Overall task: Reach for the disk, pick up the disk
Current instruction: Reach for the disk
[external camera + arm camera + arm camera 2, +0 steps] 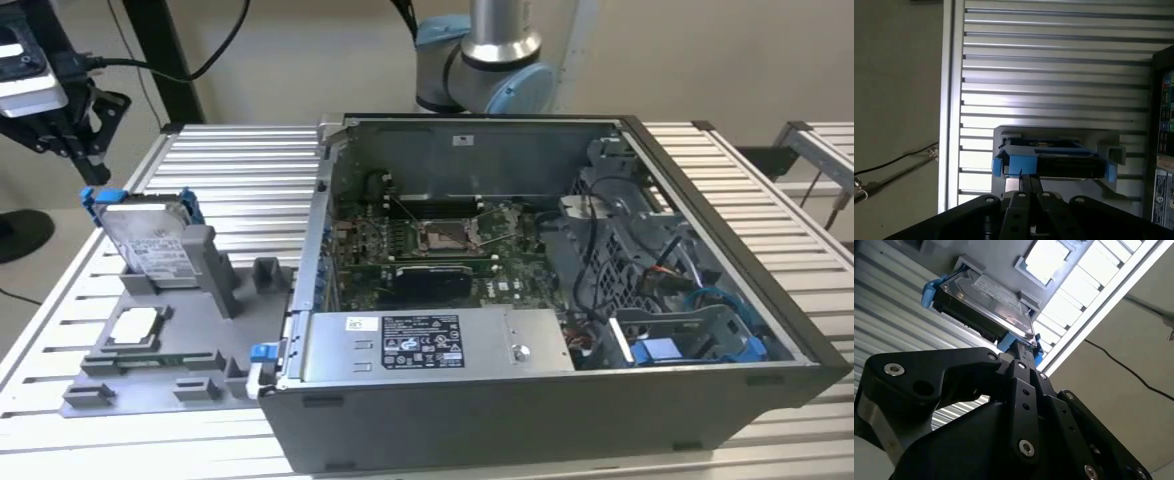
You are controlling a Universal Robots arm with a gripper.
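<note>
Plainly, the open computer case (561,400) is the biggest thing on the slatted table and the best mark to steer by. The disk (144,235) is not inside it. It stands outside the case wall, on the exterior view's left, propped on edge and leaning back in a slot of a grey holder (200,345) that sits just beside the case. The gripper (83,150) hangs above the disk's top corner, farther from the case than the disk is, and is clear of it. In the first wrist view its fingers (1024,187) lie pressed together with nothing between them, so the claw is clenched and empty. To my mind a good reach means spreading the jaws first and coming down in line with the disk's lean. The grip should go across the thin body rather than onto a plastic tab, and the pull should run straight along the slot so the holder does not drag. A small square chip (136,325) lies flat on the same holder and is best left alone. The disk itself is a flat silver metal slab. A white printed label (996,290) covers much of its face. A blue bracket (1014,162) runs along its edges, with small tabs jutting at the corners.
</note>
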